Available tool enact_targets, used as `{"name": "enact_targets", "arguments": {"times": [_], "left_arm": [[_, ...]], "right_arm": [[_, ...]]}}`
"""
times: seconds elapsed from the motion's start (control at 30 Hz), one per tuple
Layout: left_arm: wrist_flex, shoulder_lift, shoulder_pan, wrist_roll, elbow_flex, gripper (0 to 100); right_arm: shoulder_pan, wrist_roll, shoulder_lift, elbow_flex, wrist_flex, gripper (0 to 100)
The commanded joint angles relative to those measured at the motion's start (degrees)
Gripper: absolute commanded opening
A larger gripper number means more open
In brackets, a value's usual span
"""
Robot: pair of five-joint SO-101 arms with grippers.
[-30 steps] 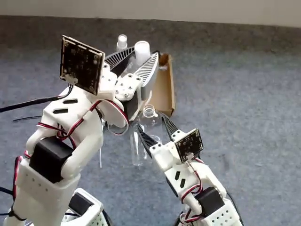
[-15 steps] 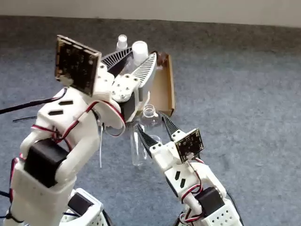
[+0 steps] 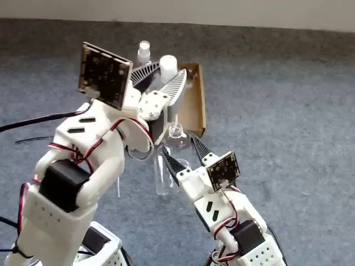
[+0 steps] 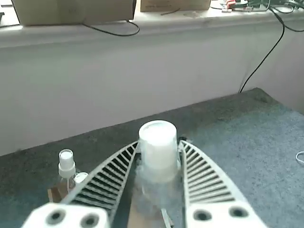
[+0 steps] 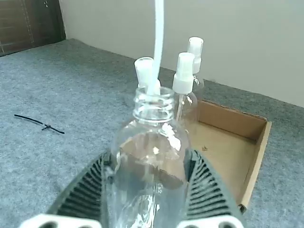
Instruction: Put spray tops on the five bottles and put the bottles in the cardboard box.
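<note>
Left claw (image 3: 162, 76) grips the spray top (image 4: 157, 145) directly above the upright bottle (image 3: 176, 134), which is clamped in the right claw (image 5: 151, 159) beside the box (image 3: 195, 108). The tube (image 5: 158, 42) hangs vertical, its tip seemingly inside the neck. Next move is likely straight down.

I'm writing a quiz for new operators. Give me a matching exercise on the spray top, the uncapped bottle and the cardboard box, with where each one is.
Things:
1. spray top
2. uncapped bottle
3. cardboard box

Places:
a. gripped by the right gripper
b. lying on the carpet
c. gripped by the left gripper

Pairs: 1-c, 2-a, 3-b.
</note>
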Motion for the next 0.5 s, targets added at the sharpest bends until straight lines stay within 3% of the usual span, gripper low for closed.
{"name": "enact_targets", "arguments": {"times": [0.0, 0.47], "left_arm": [[-1.4, -0.7, 1.0, 0.4, 2.9, 0], [1.0, -1.0, 5.8, 0.2, 15.8, 0]], "right_arm": [[0.7, -0.5, -0.5, -0.8, -1.3, 0.4], [1.1, -0.6, -0.5, -0.8, -1.3, 0.4]]}}
